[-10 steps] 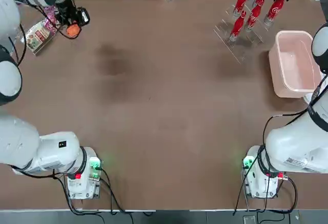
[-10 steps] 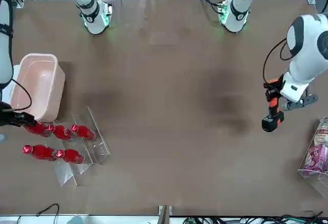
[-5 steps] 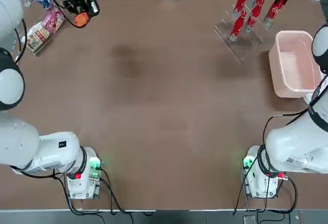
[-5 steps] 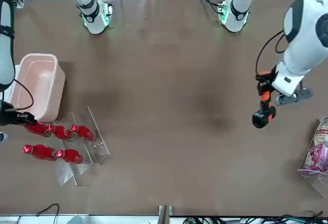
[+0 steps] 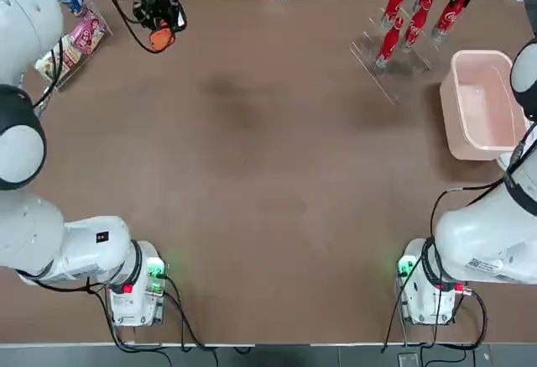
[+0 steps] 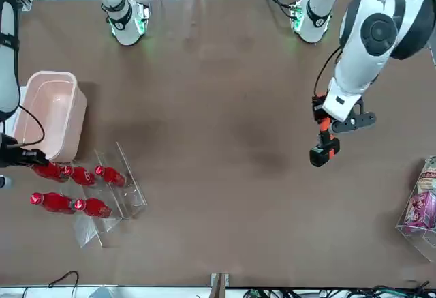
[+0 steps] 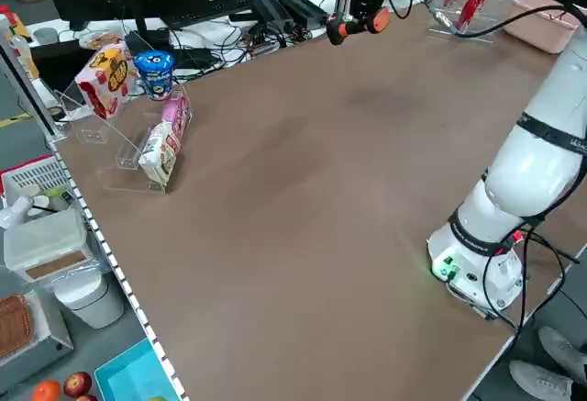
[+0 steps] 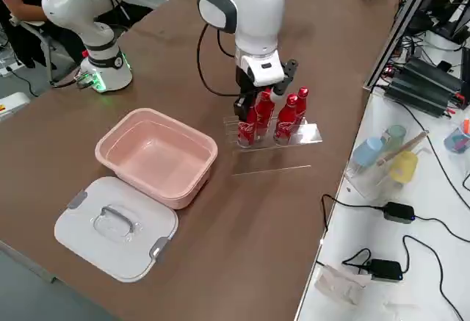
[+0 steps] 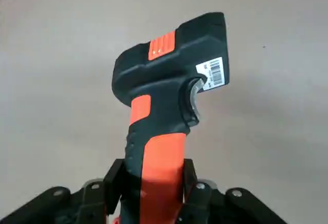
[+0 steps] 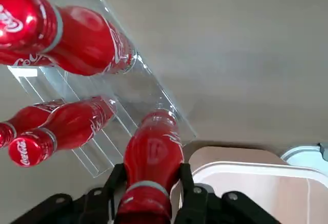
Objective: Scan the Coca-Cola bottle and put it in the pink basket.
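Coca-Cola bottle (image 10: pixel 154 149), long axis near upright at the clear rack (image 10: pixel 134 90), stands clasped by the right pincer (image 10: pixel 152 172), scanner (image 9: pixel 163 93) gripped in the left pincer (image 9: pixel 155 170) well apart leftward, pink basket (image 5: pixel 450 111) beside the rack, robot-side.

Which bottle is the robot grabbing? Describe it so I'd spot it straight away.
Find the pink basket on the table, then the clear rack beside it, holding slim red Coca-Cola bottles. The one you want stands at the rack's basket side. Unlike its neighbours, that bottle has the right gripper closed around its neck.
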